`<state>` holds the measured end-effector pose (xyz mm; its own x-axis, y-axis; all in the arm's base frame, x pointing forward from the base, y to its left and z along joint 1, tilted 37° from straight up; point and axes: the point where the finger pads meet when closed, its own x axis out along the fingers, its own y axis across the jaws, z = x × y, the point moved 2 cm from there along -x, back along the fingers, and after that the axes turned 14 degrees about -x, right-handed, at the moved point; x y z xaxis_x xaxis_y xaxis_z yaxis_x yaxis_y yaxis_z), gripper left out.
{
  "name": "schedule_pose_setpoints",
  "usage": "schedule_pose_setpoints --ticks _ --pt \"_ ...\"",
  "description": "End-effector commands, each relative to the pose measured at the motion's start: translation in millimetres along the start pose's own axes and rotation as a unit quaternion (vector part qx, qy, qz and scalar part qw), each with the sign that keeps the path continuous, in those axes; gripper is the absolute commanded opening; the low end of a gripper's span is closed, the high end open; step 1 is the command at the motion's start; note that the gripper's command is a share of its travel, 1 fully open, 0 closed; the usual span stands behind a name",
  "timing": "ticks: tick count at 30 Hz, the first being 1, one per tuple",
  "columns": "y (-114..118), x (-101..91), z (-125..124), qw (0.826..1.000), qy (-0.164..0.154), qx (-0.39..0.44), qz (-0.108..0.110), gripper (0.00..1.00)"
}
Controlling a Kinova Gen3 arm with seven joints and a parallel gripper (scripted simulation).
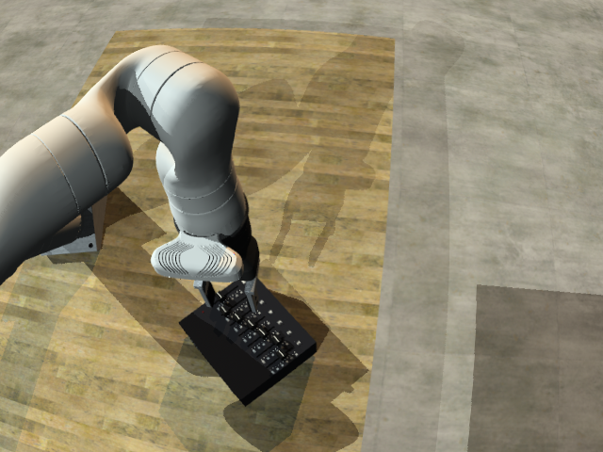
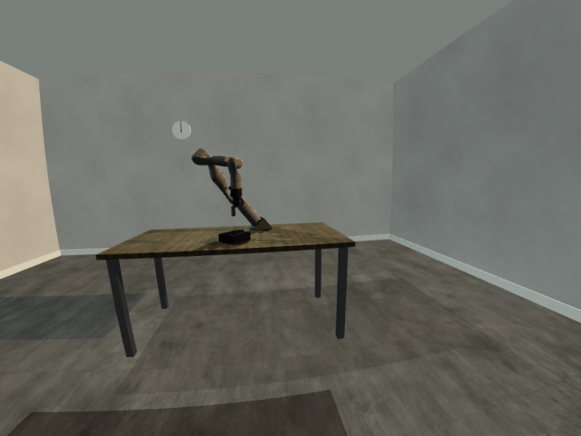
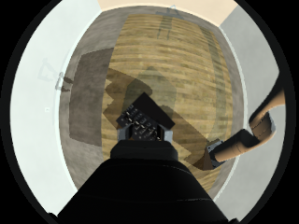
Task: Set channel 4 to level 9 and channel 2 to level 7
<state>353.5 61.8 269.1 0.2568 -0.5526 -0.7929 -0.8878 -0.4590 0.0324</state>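
1. Black and boxy, the lighting desk (image 1: pixel 228 350) shows best in the top view: a stiff wedge-shaped case lying askew on the wood-plank worktop (image 1: pixel 317 121). A row of small fader caps (image 1: pixel 252 330) runs along its raised face, each in its own slot. The pincer (image 1: pixel 228 297) hangs over the end of the row nearest the arm's base, fingers spread to their widest with nothing between them. The caps look tiny and hard, so I judge they want a light nip across their narrow sides or a nudge from one fingertip; a heavy push could slide or tip the whole case. Which channel lies under the fingers cannot be read.

2. Seen from the exterior view, the desk (image 2: pixel 233 236) sits flat on the worktop (image 2: pixel 300 243), just in front of the arm's base. The pincer (image 2: pixel 232 211) is above the desk, apart from it. It reads as a low, rigid box, probably light enough to shift if shoved sideways.

3. Through the wrist view, the desk (image 3: pixel 145 119) lies straight ahead below the dark pincer body, its fader panel speckled pale on black. The scale marks are too small to read.
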Motion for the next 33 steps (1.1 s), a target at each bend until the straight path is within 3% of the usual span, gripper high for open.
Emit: schedule_pose_setpoints --ticks 1,19,33 --pt "-1 0.1 0 1.0 0.0 -0.004 0.0 1.0" --pt "-12 8.3 -6 0.991 0.002 -0.135 0.001 1.0" --pt "-27 20.2 -11 0.949 0.004 -0.316 0.003 1.0"
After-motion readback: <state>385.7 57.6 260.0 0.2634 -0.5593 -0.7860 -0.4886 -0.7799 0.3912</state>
